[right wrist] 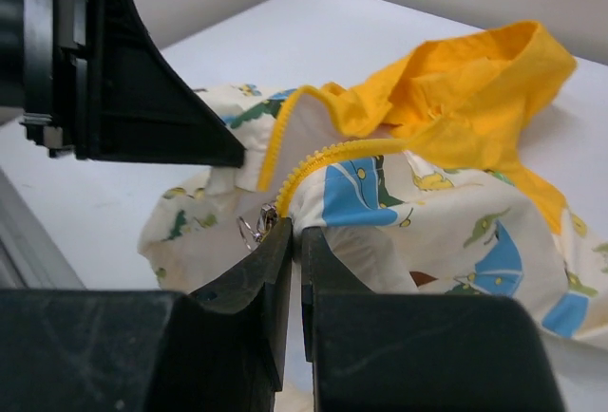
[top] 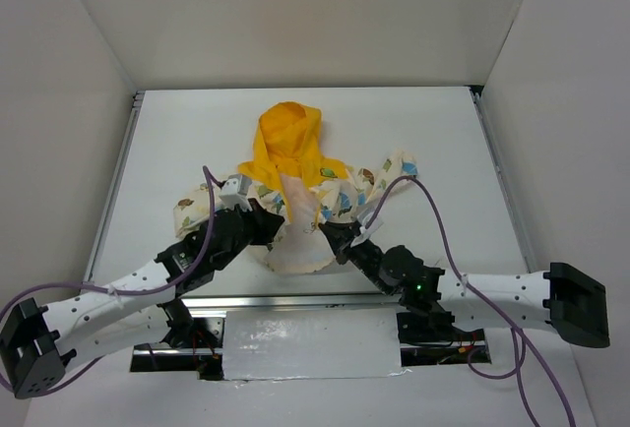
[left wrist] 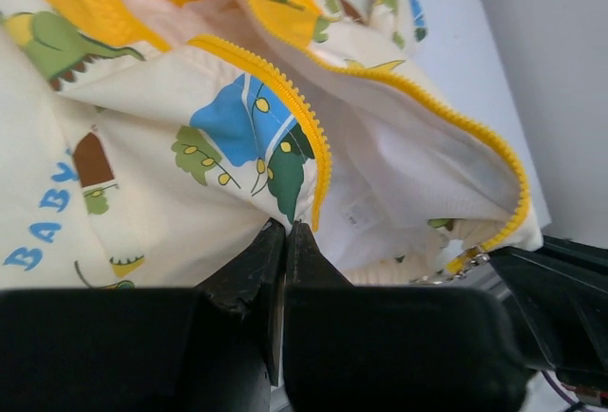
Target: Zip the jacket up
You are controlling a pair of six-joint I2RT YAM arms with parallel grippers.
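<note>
Soft, even light falls from above in the overhead view. The white worktop (top: 177, 132) and walls (top: 295, 14) read bright without burnt-out patches, and only faint, diffuse shadows lie beside the jacket (top: 285, 152). A crinkled sheet (top: 310, 343) at lower centre carries a mild sheen. Both wrist views are sharp on the fabric at mid-frame. The left pincer (left wrist: 286, 232) and right pincer (right wrist: 293, 234) fill the lower frame as near-black, underexposed masses with little detail. The background along the top of the right wrist view is soft.
</note>
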